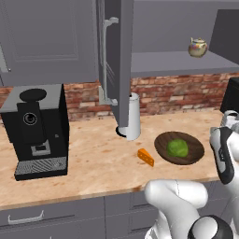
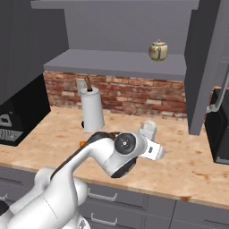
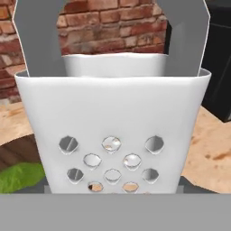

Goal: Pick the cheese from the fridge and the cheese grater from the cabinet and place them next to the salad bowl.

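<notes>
The cheese grater (image 3: 113,131), a light-grey tapered box with a handle loop, is very close in the hand view. My gripper (image 2: 150,135) is shut on it. The grater (image 2: 148,129) sits low over the counter; I cannot tell whether it touches. The grater (image 1: 229,116) is just right of the dark brown salad bowl (image 1: 161,140), which has a green lump inside. The bowl's edge (image 3: 18,153) appears beside the grater. The orange cheese wedge (image 1: 146,157) lies on the counter just left of the bowl. The wall cabinet (image 1: 177,63) stands open.
A gold-and-cream teapot (image 1: 198,47) sits on the cabinet shelf. A tall white cylinder (image 1: 133,116) stands by the brick wall under the open door (image 1: 116,60). A black coffee machine (image 1: 37,130) occupies the counter's left, and another black appliance (image 2: 221,129) stands at the right.
</notes>
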